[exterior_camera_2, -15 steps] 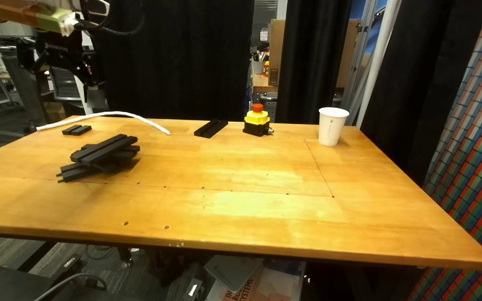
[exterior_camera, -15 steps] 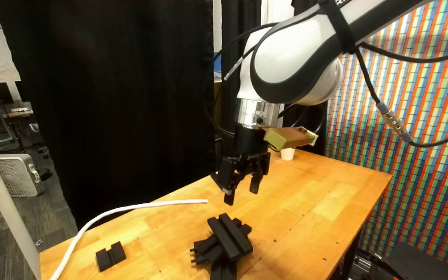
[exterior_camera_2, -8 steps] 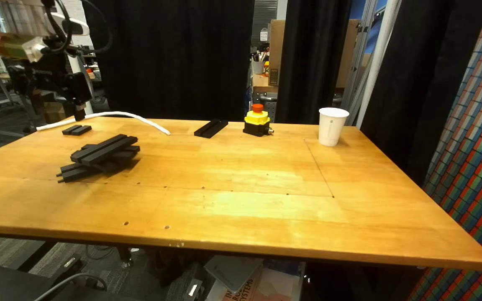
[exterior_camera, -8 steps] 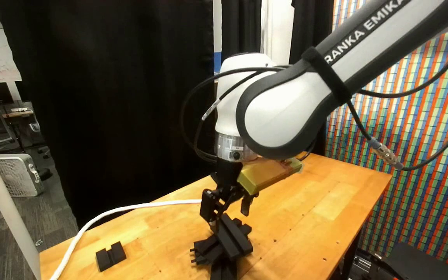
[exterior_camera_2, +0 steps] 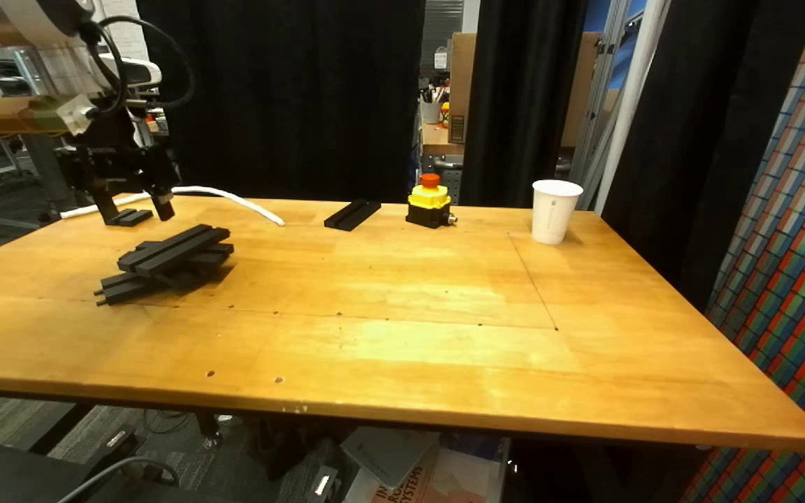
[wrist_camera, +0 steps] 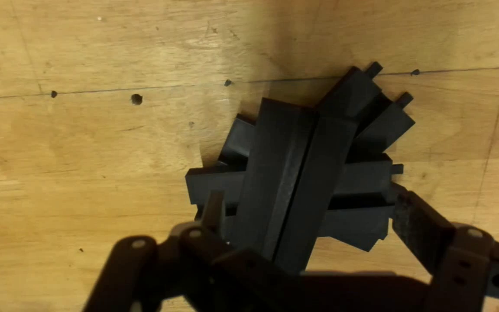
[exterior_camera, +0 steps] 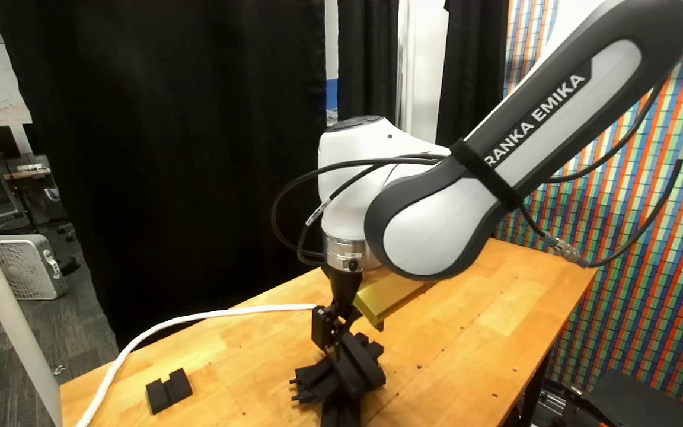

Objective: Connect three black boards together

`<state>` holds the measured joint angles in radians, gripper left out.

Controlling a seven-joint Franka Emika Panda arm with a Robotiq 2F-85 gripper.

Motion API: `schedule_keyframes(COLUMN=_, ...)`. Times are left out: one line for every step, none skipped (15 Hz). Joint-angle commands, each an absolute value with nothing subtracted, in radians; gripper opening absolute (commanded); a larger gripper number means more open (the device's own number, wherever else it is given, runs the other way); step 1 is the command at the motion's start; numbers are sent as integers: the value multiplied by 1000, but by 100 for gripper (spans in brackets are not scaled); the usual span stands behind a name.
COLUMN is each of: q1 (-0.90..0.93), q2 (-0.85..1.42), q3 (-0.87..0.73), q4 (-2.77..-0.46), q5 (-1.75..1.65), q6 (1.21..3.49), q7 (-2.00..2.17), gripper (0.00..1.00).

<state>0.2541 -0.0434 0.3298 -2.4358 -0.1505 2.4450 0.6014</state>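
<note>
Four black boards lie in a crossed pile. The top board [wrist_camera: 264,169] is grooved lengthwise and lies slanted across the others; it also shows in an exterior view [exterior_camera_2: 179,253]. A middle board [wrist_camera: 358,180] crosses under it. The lowest board [wrist_camera: 349,93] has two pegs at one end. Another black board [exterior_camera_2: 352,215] lies apart toward the table's far edge. My gripper [wrist_camera: 306,206] is open and empty, with its fingers spread on either side of the top board. In an exterior view the gripper [exterior_camera_2: 136,211] appears above and behind the pile. Whether it touches is unclear.
A short black block [exterior_camera: 168,391] lies near the table edge. A white cord [exterior_camera: 217,315] runs along the back. A yellow and black box with a red button [exterior_camera_2: 429,202] and a white paper cup [exterior_camera_2: 555,213] stand at the back. A black curtain [exterior_camera: 169,148] hangs behind.
My gripper has come down toward the pile, its wrist turning slightly, and has stayed open. The boards, block, cord and cup have not moved.
</note>
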Motion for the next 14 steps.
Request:
schedule_keyframes(q1=252, q2=-4, q3=309, q4=-2399, q5=-164, q6=2469, q7=623, gripper=100)
schedule_keyframes(q1=253, q2=3, q3=304, q4=-2394, q5=-152, q6=2473, q7=616, gripper=100)
schedule_keyframes(q1=254, q2=14, q3=298, q4=-2391, q5=-144, q6=2485, q7=611, gripper=100)
schedule_keyframes(q1=255, q2=23, q3=294, q4=-2388, q5=-140, q6=2493, q7=609, gripper=100)
schedule_keyframes(q1=256, q2=33, q3=289, q4=-2385, q5=-132, q6=2499, q7=605, gripper=100)
schedule_keyframes(q1=257, q2=44, q3=285, q4=-2384, q5=-132, q6=2508, q7=605, gripper=100)
schedule_keyframes(q1=257, q2=54, q3=280, q4=-2381, q5=-130, q6=2513, q7=603, gripper=100)
schedule_keyframes(q1=258, q2=63, q3=276, q4=-2379, q5=-127, q6=2517, q7=600, gripper=100)
schedule_keyframes(q1=259, q2=75, q3=271, q4=-2378, q5=-126, q6=2525, q7=599, gripper=100)
schedule_keyframes(q1=260, q2=83, q3=267, q4=-2374, q5=-125, q6=2527, q7=600, gripper=100)
schedule_keyframes(q1=261, q2=90, q3=263, q4=-2372, q5=-121, q6=2528, q7=597, gripper=100)
schedule_keyframes(q1=262, q2=101, q3=258, q4=-2368, q5=-124, q6=2533, q7=600, gripper=100)
schedule_keyframes(q1=264, q2=110, q3=253, q4=-2359, q5=-135, q6=2530, q7=607, gripper=100)
schedule_keyframes(q1=266, q2=119, q3=249, q4=-2353, q5=-139, q6=2530, q7=609, gripper=100)
